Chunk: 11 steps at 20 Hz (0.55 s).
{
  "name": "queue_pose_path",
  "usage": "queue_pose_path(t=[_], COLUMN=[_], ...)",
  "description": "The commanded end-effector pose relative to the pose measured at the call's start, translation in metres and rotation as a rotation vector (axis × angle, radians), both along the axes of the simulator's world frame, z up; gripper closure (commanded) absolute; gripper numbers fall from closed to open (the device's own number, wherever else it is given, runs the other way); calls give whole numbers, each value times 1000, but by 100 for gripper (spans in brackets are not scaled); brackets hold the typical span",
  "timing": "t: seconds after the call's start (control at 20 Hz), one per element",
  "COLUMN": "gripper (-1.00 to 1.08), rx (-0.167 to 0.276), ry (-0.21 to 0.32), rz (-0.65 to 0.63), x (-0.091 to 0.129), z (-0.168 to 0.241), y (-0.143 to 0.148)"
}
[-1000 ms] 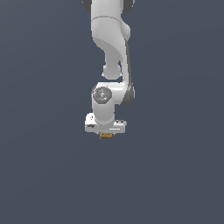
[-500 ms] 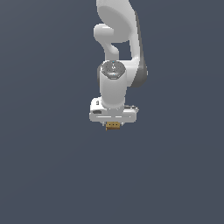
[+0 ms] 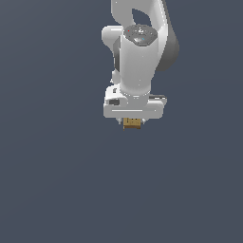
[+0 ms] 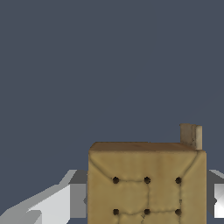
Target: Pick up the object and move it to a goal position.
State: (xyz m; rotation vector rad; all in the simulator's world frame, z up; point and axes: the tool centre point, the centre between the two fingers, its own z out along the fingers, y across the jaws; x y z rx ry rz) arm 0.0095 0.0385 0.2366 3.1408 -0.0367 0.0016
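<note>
Change: against the frame a second back, the arm has swung toward the exterior view's right and its wrist fills more of the picture; the cube has travelled along under the hand.
Arm (image 3: 142, 42): white Panda, hanging down from the top edge of the exterior view, its last links stacked almost straight up and down, with a dark grey joint on the exterior view's right side.
Wrist flange: the round grey cap with small red and blue marks faces up and toward the camera.
Gripper (image 3: 132, 121): the broad white hand body sits level and points straight down; its fingers are mostly hidden behind the body and the cube.
Fingers: set wide apart, pressing the cube from both sides; the wrist view shows a pale grey finger (image 4: 52, 205) against one side of it, and another white part at the opposite edge.
Cube (image 3: 132, 123): small and tan-brown, far narrower than the hand, tucked right under its middle and held off any surface.
Cube face: in the wrist view the cube (image 4: 146, 183) looms large, with rows of dark dots and a stitched, cushion-like pattern.
Surroundings: plain dark blue-grey all round.
</note>
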Motion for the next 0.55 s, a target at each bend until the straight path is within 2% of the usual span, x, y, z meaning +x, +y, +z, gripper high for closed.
queue_pose_path(t=[0.0, 0.5], gripper=[108, 108], rx=[0, 0], ry=[1, 1], rz=[-1, -1], x=[0, 3], z=[15, 33], y=[6, 13])
